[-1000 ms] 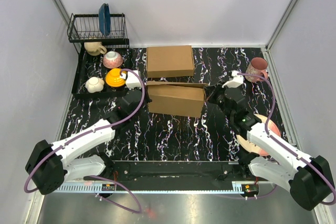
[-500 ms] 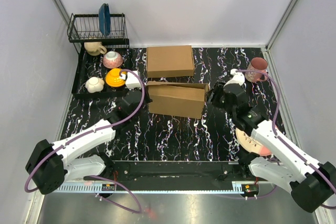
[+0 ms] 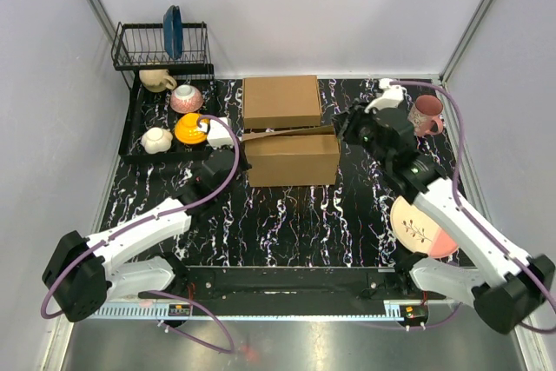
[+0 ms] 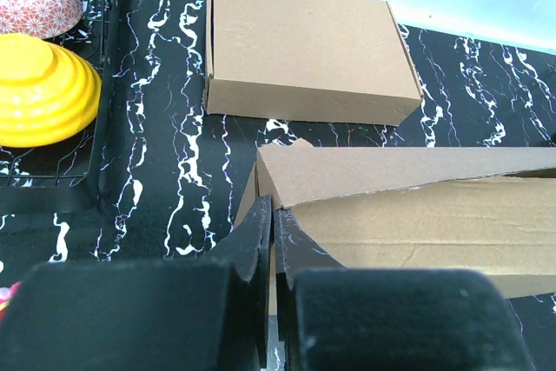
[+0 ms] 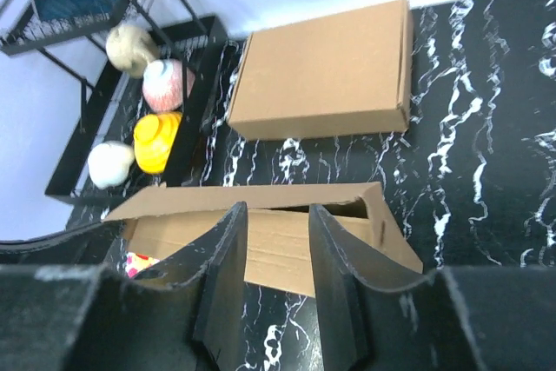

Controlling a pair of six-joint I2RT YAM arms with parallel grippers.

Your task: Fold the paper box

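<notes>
In the top view, the paper box (image 3: 293, 156) is lying at the centre of the frame on the black marbled table (image 3: 287, 223). It is partly formed, and its long top flap is standing slightly ajar along the upper edge. A neatly closed cardboard box (image 3: 280, 100) is sitting just above it, apart from it. The left gripper (image 3: 241, 161) is reaching in from the lower left to the paper box's left end. The right gripper (image 3: 341, 125) is hanging by the box's upper right corner. In the upper left a dish rack (image 3: 161, 48) is holding a blue plate (image 3: 172, 30). A pink mug (image 3: 426, 113) is standing at the right, and a patterned plate (image 3: 423, 228) is lying at the lower right.

In the left wrist view, the two fingers are pressing tightly together at the lower centre, with their tips against the left end of the paper box. Whether any cardboard is pinched between them cannot be told. A yellow bowl (image 4: 43, 89) is showing at the left edge, and the closed cardboard box is filling the upper centre.

In the right wrist view, the fingers are standing apart and gripping nothing. The paper box is stretching across the middle of the frame behind them, with its flap raised. The closed cardboard box is lying above it, toward the upper right
</notes>
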